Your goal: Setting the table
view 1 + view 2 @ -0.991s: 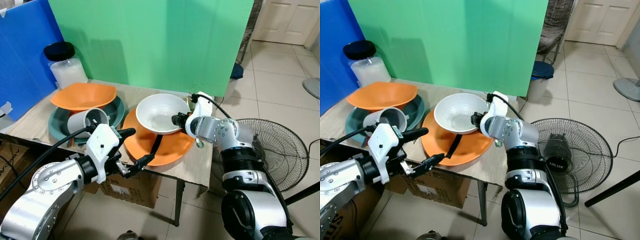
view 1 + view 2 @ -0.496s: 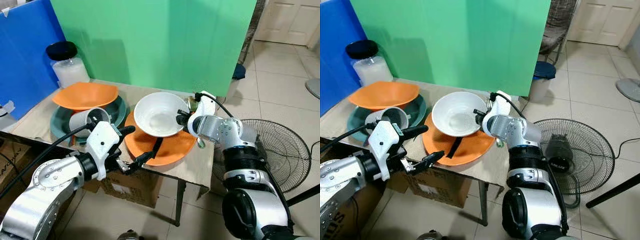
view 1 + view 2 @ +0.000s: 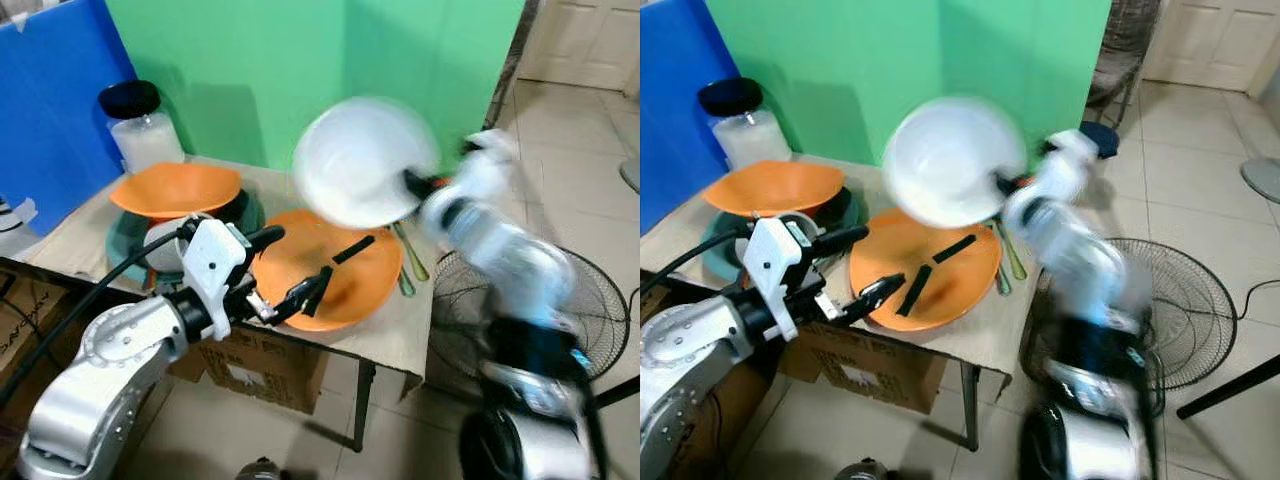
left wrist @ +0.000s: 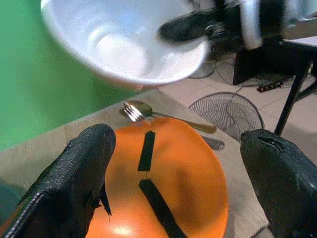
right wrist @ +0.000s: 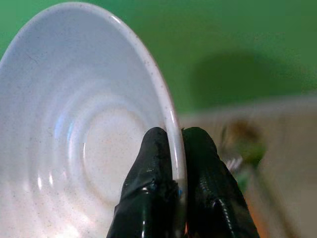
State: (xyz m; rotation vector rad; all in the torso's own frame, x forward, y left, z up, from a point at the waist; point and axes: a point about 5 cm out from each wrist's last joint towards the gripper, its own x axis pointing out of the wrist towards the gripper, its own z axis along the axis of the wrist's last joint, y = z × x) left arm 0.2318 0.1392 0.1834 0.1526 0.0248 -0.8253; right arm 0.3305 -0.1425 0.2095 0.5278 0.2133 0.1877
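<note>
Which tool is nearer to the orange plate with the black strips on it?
Left. The left tool hovers open at the near rim of the orange plate. The right tool is up above the plate, pinching the rim of the white bowl.

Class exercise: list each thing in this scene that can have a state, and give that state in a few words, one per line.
White bowl: lifted, tilted, pinched at its rim.
Right gripper: shut on the bowl.
Left gripper: open at the plate's near edge.
Orange plate: flat on the table.
Jar: upright, black lid on.
</note>
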